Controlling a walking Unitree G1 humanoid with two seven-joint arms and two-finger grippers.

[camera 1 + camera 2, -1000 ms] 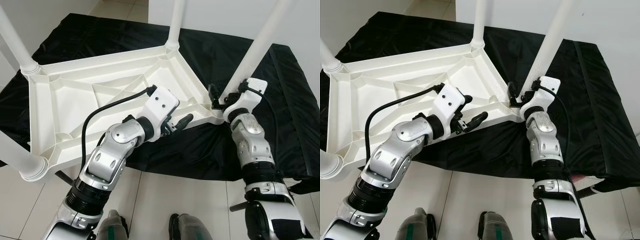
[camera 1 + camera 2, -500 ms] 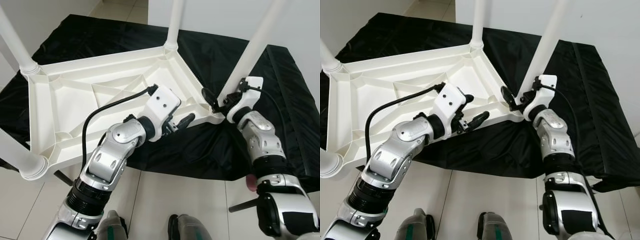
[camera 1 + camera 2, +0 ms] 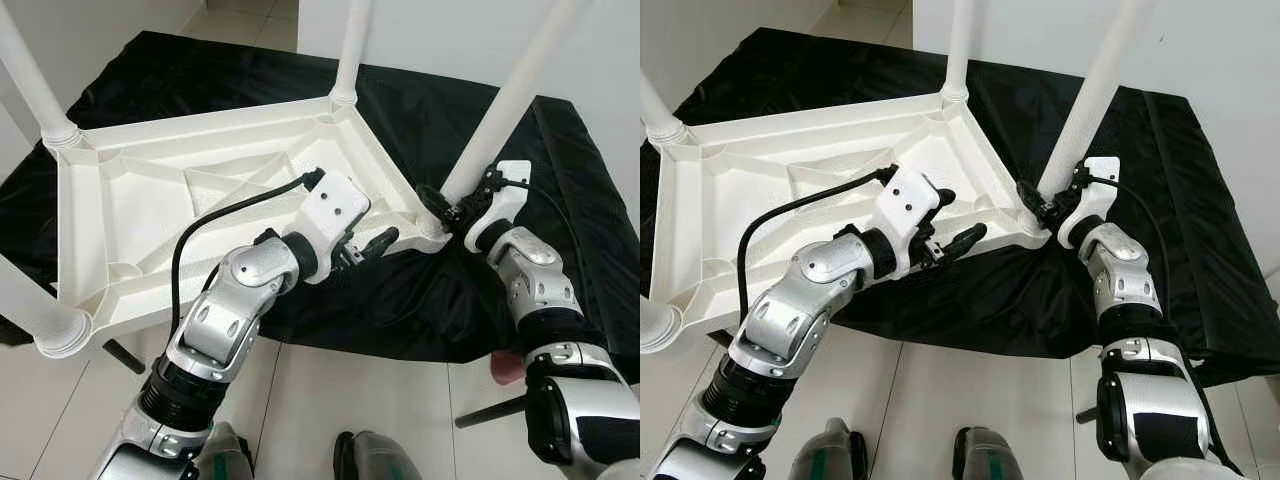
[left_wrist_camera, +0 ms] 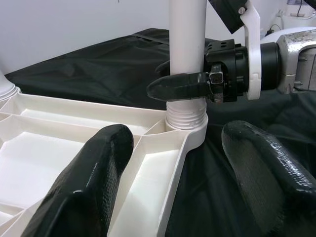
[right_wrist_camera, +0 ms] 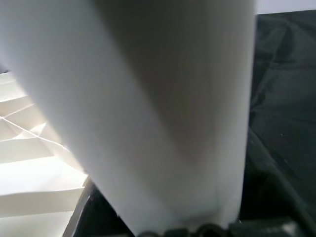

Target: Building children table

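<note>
Lying upside down on a black cloth (image 3: 420,110), the white table top (image 3: 150,210) has its near edge just under the left gripper (image 3: 372,243), whose fingers are spread and empty. Further right, the right gripper (image 3: 440,207) clasps the near-right table leg (image 3: 505,110) just above its socket.

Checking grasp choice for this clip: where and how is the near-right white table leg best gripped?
Grip the table leg low on its round shaft, just above the threaded collar, coming side-on as the right gripper does. The upright tube lets two fingers straddle it, probably steadying or turning it best there.
</note>
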